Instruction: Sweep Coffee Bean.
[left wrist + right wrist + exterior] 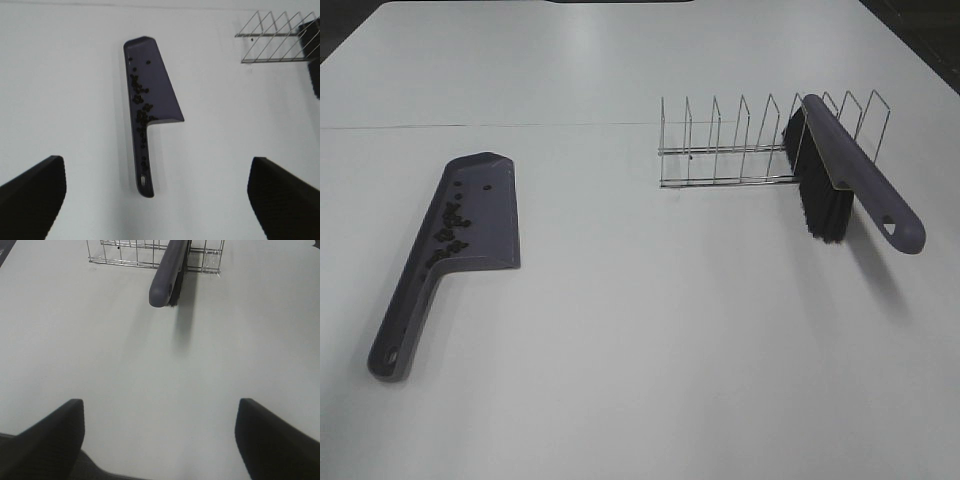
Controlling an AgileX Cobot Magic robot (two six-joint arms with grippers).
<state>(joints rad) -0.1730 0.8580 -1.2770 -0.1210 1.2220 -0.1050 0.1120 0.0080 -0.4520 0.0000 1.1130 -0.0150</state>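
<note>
The purple dustpan (460,225) lies flat on the left of the white table, handle toward the front. Coffee beans (447,232) lie scattered along its inner edge; they also show in the left wrist view (141,107) on the dustpan (155,90). The purple brush (855,180) with black bristles (820,200) rests in the wire rack (740,150) at the right; its handle (167,277) shows in the right wrist view. One lone bean (691,156) lies inside the rack. My left gripper (157,200) is open, well short of the dustpan. My right gripper (160,440) is open, short of the brush. Neither arm shows in the high view.
The wire rack (150,255) stands toward the back right with several upright dividers. A thin seam (480,126) runs across the table behind the dustpan. Dark floor (930,40) lies beyond the table's far right edge.
</note>
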